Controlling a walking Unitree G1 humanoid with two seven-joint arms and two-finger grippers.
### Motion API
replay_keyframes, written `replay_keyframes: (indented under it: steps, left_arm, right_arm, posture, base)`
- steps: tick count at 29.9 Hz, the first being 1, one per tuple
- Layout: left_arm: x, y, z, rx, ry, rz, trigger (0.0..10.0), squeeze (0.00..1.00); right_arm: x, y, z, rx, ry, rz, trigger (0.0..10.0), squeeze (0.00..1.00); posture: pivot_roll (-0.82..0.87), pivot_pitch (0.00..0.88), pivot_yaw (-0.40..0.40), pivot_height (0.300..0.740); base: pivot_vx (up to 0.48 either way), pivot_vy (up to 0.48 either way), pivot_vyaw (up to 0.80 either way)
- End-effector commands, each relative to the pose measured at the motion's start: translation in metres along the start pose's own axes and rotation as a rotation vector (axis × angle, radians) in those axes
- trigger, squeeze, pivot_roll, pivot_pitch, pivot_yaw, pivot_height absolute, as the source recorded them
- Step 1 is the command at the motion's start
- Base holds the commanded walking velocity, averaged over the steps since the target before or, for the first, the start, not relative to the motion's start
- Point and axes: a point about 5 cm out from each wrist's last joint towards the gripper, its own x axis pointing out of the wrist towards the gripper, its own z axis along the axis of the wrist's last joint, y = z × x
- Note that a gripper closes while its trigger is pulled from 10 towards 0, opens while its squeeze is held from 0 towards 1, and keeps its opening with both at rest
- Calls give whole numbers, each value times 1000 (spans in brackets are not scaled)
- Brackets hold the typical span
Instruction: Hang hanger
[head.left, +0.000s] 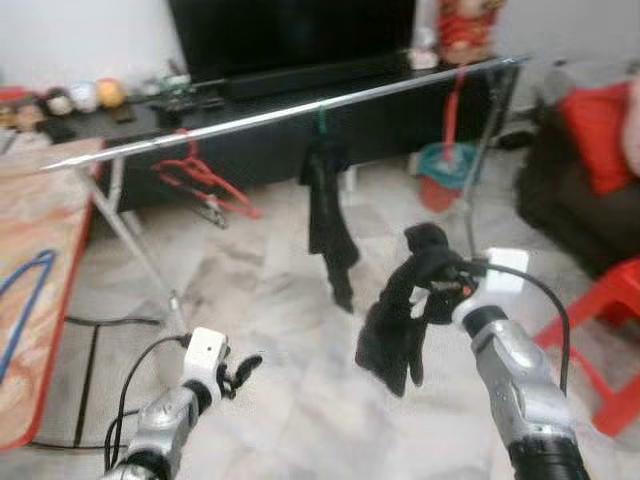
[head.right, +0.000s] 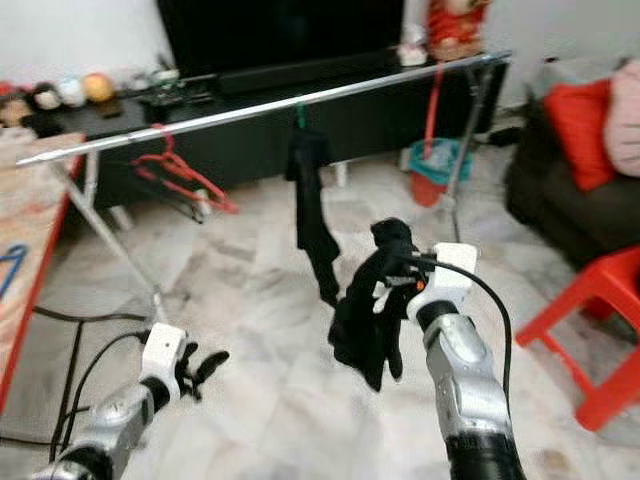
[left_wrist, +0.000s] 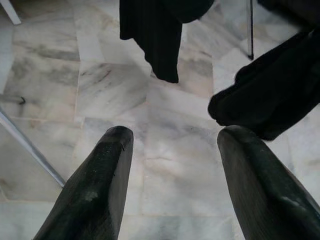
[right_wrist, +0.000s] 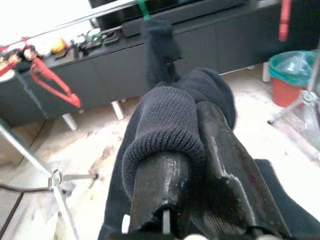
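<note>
A silver clothes rail (head.left: 300, 110) runs across the room in front of me. From it hangs a green hanger (head.left: 321, 120) with a black garment (head.left: 328, 215), and red hangers (head.left: 200, 180) hang further left. My right gripper (head.left: 435, 275) is raised below the rail, shut on a black knitted garment (head.left: 395, 330) that drapes down from its fingers (right_wrist: 210, 150). My left gripper (head.left: 240, 372) is low at the left, open over the marble floor (left_wrist: 165, 170) with nothing between its fingers.
A black TV cabinet (head.left: 260, 140) stands behind the rail. The rail's stand legs (head.left: 140, 250) spread at the left. A table edge with a blue hanger (head.left: 25, 300) is at far left. A red stool (head.left: 610, 310), a dark sofa (head.left: 560, 200) and a teal bin (head.left: 445, 165) are at the right.
</note>
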Motion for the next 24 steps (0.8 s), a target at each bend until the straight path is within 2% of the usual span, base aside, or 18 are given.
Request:
replay_keyframes:
  steps: [1, 6, 11, 24]
  left_arm:
    - [1, 1, 6, 18, -9, -42, 10000, 0]
    - [2, -3, 6, 18, 3, -109, 10000, 0]
    - [1, -3, 5, 23, 13, -137, 10000, 0]
    - [-1, 4, 7, 29, -5, -85, 10000, 0]
  right_arm:
    - [6, 8, 9, 4, -17, 27, 10000, 0]
    - [8, 12, 7, 9, 20, 21, 10000, 0]
    - [6, 27, 10, -17, 8, 108, 10000, 0]
    - [5, 26, 13, -15, 0, 77, 10000, 0]
  posture:
    - [19, 0, 20, 740]
    - [15, 0, 23, 740]
    - [17, 0, 30, 740]
    - [4, 0, 46, 740]
  base:
    - [0, 0, 0]
    - [0, 0, 0]
    - [0, 0, 0]
    - [0, 0, 800]
